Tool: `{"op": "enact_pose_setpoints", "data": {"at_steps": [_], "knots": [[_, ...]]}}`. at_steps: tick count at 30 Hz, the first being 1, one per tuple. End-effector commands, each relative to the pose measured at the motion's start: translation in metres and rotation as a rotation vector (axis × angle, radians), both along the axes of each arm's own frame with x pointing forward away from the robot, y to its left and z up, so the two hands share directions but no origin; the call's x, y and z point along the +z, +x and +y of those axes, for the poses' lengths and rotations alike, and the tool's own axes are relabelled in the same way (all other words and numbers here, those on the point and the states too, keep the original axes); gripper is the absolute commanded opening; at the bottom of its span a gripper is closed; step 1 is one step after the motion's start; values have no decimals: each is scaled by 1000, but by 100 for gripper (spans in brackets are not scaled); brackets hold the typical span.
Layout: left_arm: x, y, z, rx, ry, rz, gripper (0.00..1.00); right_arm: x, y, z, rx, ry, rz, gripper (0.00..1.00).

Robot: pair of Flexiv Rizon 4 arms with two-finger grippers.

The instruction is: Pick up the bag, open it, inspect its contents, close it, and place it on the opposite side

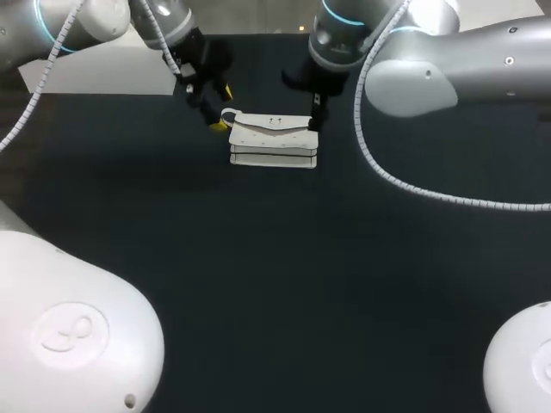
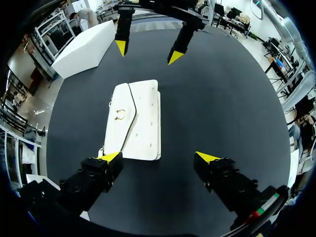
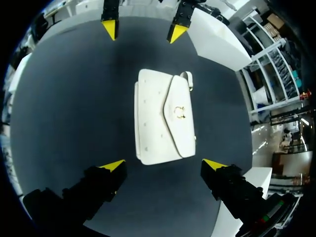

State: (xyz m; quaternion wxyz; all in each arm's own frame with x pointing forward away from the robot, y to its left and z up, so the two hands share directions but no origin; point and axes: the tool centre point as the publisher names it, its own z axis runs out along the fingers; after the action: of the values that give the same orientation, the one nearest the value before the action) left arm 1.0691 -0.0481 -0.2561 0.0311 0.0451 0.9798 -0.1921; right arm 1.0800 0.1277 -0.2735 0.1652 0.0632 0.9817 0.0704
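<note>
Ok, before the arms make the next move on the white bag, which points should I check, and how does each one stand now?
1. The bag lies flat on the table, flap side up: ok.
2. The flap is closed, with the clasp in plain sight: ok.
3. The left pincer is open and holds nothing, at one end of the bag: ok.
4. The right pincer is open and holds nothing, at the other end: ok.
5. A grip on the bag: not ok, neither pincer is shut on it.
6. What is inside the bag: cannot tell, the flap covers it.
</note>
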Motion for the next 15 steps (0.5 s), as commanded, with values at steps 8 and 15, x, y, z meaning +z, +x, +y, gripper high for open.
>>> {"op": "enact_pose_setpoints", "data": {"at_steps": [8,15], "knots": [[-2,4,-5,106,-5,84,100,3,11,3,-116,19,92,100],[4,13,4,518,-7,319,100,8,35,-6,-468,116,318,100]]}}
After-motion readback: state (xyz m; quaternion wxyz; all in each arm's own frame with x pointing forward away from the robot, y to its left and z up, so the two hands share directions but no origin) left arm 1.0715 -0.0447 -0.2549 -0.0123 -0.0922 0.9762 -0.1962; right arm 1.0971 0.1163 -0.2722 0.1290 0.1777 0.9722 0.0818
